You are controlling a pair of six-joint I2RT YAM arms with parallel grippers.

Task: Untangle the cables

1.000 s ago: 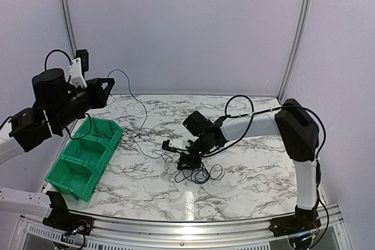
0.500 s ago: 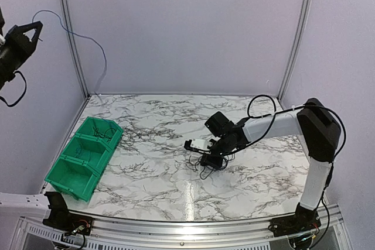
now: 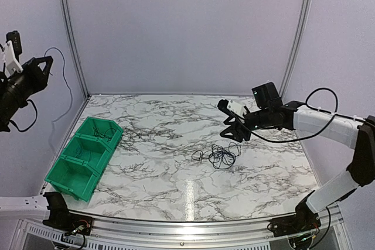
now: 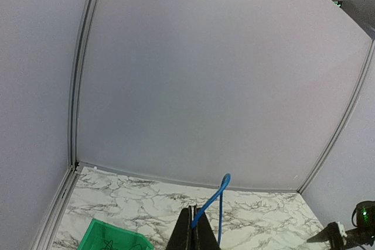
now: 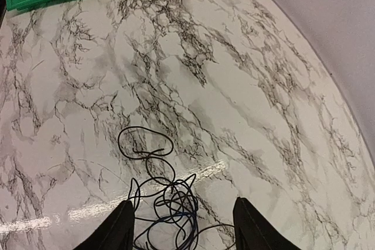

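Marble desk [image 3: 146,168] | black-and-blue cable tangle [image 5: 167,200] lay loose right of centre | right pincer [image 5: 183,221] hung open just above it | left pincer [image 4: 194,229] sat high, closed on one blue cable [image 4: 214,198].

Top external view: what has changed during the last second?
The right gripper let go of the tangle of thin black and blue cables, rose and withdrew rightward, jaws open. The left gripper, shut, pulled one thin blue wire up and left. The green plastic bins stayed.
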